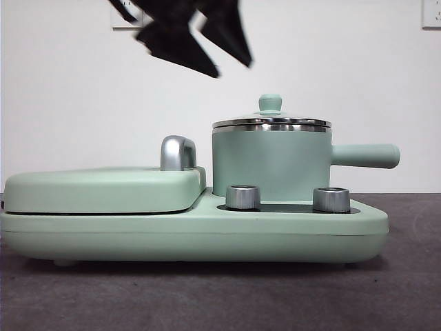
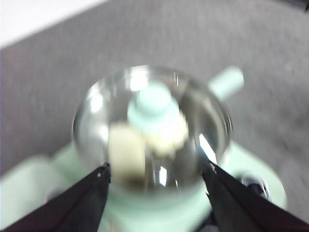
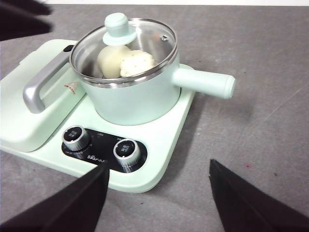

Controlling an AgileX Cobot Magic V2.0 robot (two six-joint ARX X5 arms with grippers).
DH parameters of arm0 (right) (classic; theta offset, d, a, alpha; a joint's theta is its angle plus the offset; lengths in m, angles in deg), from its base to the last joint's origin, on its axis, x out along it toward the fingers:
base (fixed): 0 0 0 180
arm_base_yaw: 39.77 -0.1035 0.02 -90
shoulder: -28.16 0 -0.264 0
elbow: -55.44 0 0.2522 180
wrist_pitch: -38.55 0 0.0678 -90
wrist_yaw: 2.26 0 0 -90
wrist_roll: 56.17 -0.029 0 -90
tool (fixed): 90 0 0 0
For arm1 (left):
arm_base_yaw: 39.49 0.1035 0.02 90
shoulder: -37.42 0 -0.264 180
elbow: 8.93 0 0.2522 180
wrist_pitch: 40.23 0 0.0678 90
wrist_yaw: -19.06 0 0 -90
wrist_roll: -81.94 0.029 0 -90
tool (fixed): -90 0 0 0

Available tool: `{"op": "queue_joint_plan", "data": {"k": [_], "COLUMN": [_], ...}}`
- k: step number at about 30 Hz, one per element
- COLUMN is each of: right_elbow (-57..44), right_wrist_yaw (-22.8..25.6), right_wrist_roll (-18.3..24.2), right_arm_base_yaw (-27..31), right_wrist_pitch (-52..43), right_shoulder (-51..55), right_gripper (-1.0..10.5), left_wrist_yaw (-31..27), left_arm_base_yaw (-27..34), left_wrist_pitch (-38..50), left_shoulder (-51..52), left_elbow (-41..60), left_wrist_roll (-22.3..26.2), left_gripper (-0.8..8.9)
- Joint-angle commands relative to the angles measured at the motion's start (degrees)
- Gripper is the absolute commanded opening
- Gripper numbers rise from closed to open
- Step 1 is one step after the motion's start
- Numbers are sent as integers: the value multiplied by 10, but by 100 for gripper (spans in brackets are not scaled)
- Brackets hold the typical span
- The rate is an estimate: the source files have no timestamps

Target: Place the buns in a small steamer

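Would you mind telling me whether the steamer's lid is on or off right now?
On. The glass lid sits flat on the steamer's steel rim, knob up, with both buns visible through it inside.

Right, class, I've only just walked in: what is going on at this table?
Both buns, one smooth and one flecked green, lie inside the small steamer under its glass lid. The left gripper hangs open above the lid, holding nothing. The right gripper waits open, off to the side near the cooker's knobs.
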Motion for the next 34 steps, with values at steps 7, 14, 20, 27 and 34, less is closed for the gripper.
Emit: {"op": "queue_joint_plan", "data": {"k": [7, 14, 20, 27, 34], "right_elbow": [5, 6, 7, 7, 7], "right_wrist_yaw": [-67, -134, -196, -240, -238], "right_wrist_roll": [18, 45, 45, 45, 52], "right_arm_base_yaw": [-3, -3, -3, -4, -4], "right_wrist_pitch": [-8, -55, -142, -228, -242], "right_shoulder": [-38, -123, -217, -298, -301], "right_gripper": [320, 320, 320, 320, 7], "left_wrist_yaw": [1, 1, -7, -27, -26], "left_arm_base_yaw": [23, 40, 40, 40, 39], "left_wrist_pitch": [-202, -181, -179, -183, -185], "left_shoulder": [94, 201, 295, 363, 373], "left_elbow": [8, 125, 216, 254, 254], "left_wrist_roll": [-79, -128, -160, -158, -160], "left_gripper": [311, 310, 310, 308, 23]}}
